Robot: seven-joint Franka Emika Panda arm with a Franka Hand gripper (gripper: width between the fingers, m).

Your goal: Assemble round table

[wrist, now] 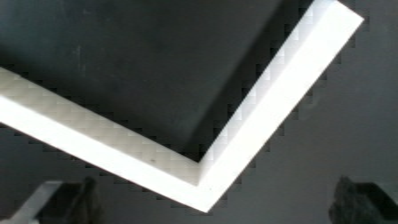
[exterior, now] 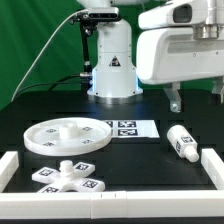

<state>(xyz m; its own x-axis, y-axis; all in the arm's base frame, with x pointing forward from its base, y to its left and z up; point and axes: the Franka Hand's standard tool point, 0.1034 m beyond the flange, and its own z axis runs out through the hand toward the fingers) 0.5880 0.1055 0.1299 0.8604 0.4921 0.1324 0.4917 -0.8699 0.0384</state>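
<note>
The large rimmed round disc (exterior: 68,134) lies flat on the black table at the exterior view's left. The four-armed cross base (exterior: 68,178) lies in front of it, near the front rail. The short cylindrical leg (exterior: 184,143) lies on its side at the exterior view's right. My gripper (exterior: 198,100) hangs high above the right side of the table, over the leg's area, open and empty. In the wrist view its two fingertips (wrist: 63,200) stand wide apart with nothing between them. No table part shows in the wrist view.
The white blocky border rail (exterior: 214,165) frames the table's front and sides; one of its corners (wrist: 214,150) fills the wrist view. The marker board (exterior: 128,128) lies behind the disc. The robot's base (exterior: 112,70) stands at the back.
</note>
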